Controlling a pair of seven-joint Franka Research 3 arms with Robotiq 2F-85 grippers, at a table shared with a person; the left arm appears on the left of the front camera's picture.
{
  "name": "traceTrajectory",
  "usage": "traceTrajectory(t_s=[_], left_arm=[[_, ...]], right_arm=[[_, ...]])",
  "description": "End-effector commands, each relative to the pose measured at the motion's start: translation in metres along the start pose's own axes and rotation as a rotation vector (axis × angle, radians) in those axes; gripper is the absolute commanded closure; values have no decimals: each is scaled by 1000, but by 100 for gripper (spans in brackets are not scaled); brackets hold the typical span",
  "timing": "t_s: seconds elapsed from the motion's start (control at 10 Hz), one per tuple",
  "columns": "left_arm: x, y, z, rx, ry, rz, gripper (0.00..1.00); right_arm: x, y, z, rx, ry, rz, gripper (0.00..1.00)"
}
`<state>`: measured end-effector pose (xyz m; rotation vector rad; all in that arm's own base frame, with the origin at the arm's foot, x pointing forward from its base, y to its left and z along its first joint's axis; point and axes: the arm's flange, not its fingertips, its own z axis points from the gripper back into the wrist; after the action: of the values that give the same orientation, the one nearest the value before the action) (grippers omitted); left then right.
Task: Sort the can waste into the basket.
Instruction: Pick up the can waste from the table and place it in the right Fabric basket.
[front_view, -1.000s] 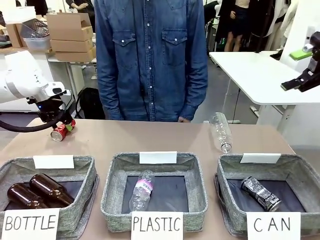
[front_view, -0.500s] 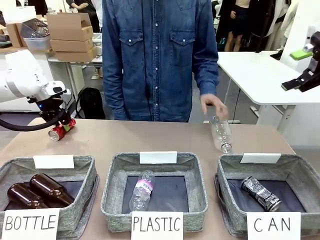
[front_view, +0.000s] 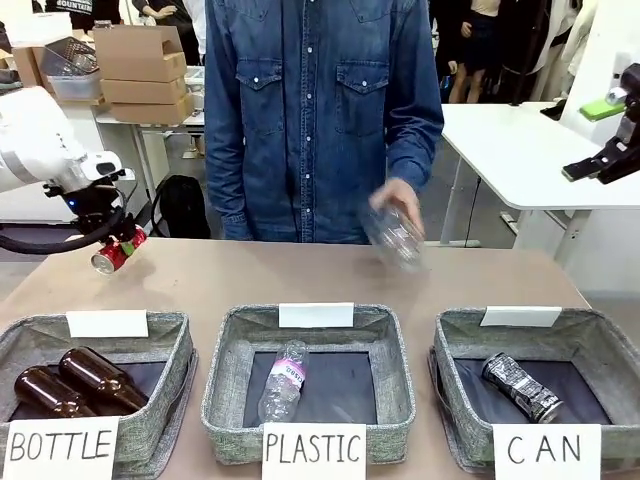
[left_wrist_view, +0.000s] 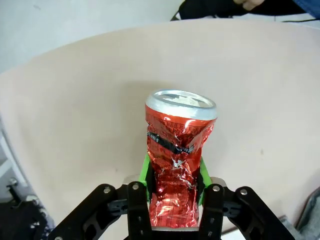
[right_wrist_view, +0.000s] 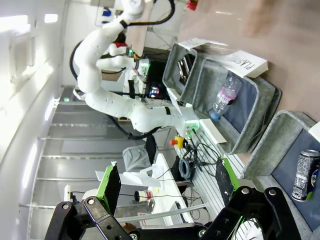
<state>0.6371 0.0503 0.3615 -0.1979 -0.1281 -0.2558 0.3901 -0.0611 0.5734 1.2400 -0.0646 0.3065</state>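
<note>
While our left jaws clamp the red can (left_wrist_view: 176, 150) over the tabletop (front_view: 300, 275) at ten o'clock, our right jaws hang wide apart, empty; the dark can (front_view: 522, 387) lies in the CAN basket (front_view: 622, 362) at four o'clock.

Three grey baskets: BOTTLE basket (front_view: 178, 345), PLASTIC basket (front_view: 222, 370), CAN basket (front_view: 600, 330). Two dented cans: a red can (front_view: 108, 257), a dark can (front_view: 522, 387). Two brown glass bottles (front_view: 100, 378). Two clear plastic bottles (front_view: 283, 380).
</note>
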Motion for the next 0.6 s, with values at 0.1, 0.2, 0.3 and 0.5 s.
traceTrajectory(t_s=[0.1,0.2,0.3,0.5], left_arm=[[-76,-17,109,-88,-13,-95,100],[-115,-30,151,-143,-32,-194,100],[-157,-45,182,-176,-51,-309,100],[-237,-76,218,-210,-169,-542,100]], right_arm=[[-1,0,2,2,9,19,0],[-1,0,2,2,9,19,0],[-1,0,2,2,9,19,0],[-1,0,2,2,9,19,0]])
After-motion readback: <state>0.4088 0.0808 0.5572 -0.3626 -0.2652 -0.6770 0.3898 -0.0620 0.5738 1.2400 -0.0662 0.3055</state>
